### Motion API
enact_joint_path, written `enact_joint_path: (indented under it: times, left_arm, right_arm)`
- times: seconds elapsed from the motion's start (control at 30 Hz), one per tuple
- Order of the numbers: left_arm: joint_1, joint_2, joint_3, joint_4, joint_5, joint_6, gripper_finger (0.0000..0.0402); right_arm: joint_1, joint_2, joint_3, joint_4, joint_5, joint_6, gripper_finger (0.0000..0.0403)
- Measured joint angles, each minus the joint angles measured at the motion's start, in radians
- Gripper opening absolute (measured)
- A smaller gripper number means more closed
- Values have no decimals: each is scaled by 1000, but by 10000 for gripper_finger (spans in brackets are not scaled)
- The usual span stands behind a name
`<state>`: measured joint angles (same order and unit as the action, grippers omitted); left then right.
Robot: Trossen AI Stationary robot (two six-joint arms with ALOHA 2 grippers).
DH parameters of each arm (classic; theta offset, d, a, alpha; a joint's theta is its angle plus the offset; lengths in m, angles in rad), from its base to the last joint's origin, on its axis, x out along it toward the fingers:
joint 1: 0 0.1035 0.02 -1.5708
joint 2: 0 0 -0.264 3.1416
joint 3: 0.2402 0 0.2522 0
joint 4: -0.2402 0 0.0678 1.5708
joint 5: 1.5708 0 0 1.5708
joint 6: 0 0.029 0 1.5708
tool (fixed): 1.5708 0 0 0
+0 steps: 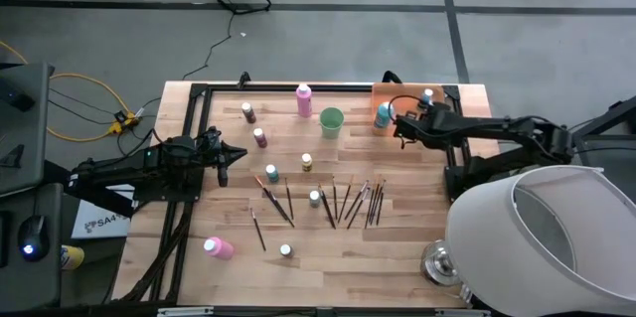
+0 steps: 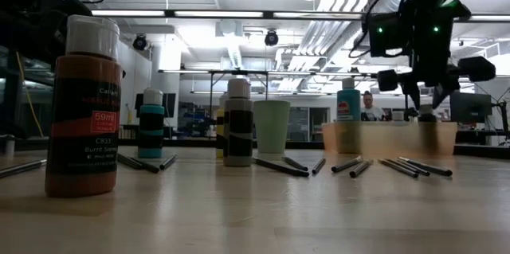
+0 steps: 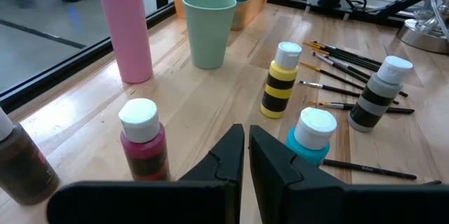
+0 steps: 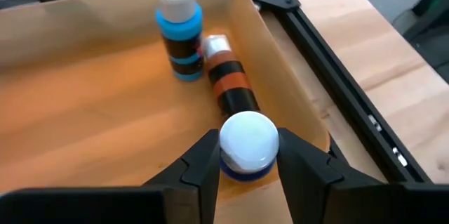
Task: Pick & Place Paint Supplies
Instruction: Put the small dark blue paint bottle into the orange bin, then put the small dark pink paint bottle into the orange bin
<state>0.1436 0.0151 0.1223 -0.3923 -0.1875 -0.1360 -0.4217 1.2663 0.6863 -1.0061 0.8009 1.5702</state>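
High view: right pincer (image 1: 401, 121) reaching over the orange tray (image 1: 390, 91) at the far right corner of the surface (image 1: 417, 257), beside a teal bottle (image 1: 384, 114) standing at the tray's near edge. Left pincer (image 1: 235, 154) hovering near the left edge, fingers shut on nothing, likely waiting. Remaining supplies spread over the middle: small bottles, a tall pink bottle (image 1: 304, 99) at the far edge by the light green cup (image 1: 331, 121), another pink bottle (image 1: 219, 248) standing near the front left corner, brushes (image 1: 350, 201) fanned toward the near side.

Low view: right pincer (image 2: 414, 88) hanging above the tray (image 2: 390, 138), apparently lowering its load inside. Brown bottle (image 2: 82, 104) close to the lens, others upright behind.

Left wrist view: left pincer (image 3: 247, 148) with fingers pressed together and empty, aimed over a teal-labelled bottle (image 3: 311, 134), a dark red bottle (image 3: 143, 139) and a yellow-striped bottle (image 3: 283, 79); likely next candidates.

Right wrist view: right pincer (image 4: 247, 155) clamped on a white-capped blue bottle (image 4: 247, 144), held upright over the tray's (image 4: 84, 112) floor near its wall, probably for a standing release. Already in the tray: a blue-banded bottle (image 4: 177, 26) upright and an orange-banded bottle (image 4: 227, 77) tipped on its side, touching it.
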Motion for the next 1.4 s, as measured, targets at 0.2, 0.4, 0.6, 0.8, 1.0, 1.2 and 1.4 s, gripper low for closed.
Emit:
enact_joint_path:
  times: [0.2, 0.4, 0.6, 0.8, 1.0, 1.2, 1.4]
  left_arm:
    - [0, 0, 0, 0, 0, 0, 22]
    - [0, 0, 0, 0, 0, 0, 22]
    - [0, 0, 0, 0, 0, 0, 22]
    - [0, 0, 0, 0, 0, 0, 22]
    - [0, 0, 0, 0, 0, 0, 22]
    - [0, 0, 0, 0, 0, 0, 22]
    - [0, 0, 0, 0, 0, 0, 22]
  right_arm:
    - [0, 0, -25, 1, 3, 52, 114]
    - [-11, 0, -28, -7, 12, 61, 120]
    - [-13, 0, -28, -2, -5, 52, 130]
    - [-13, -4, -31, -5, -50, 48, 166]
    - [-13, -45, -31, -19, -50, 48, 219]
    - [-13, -132, -31, -27, -49, -3, 254]
    - [38, -228, -30, 4, -47, -132, 254]
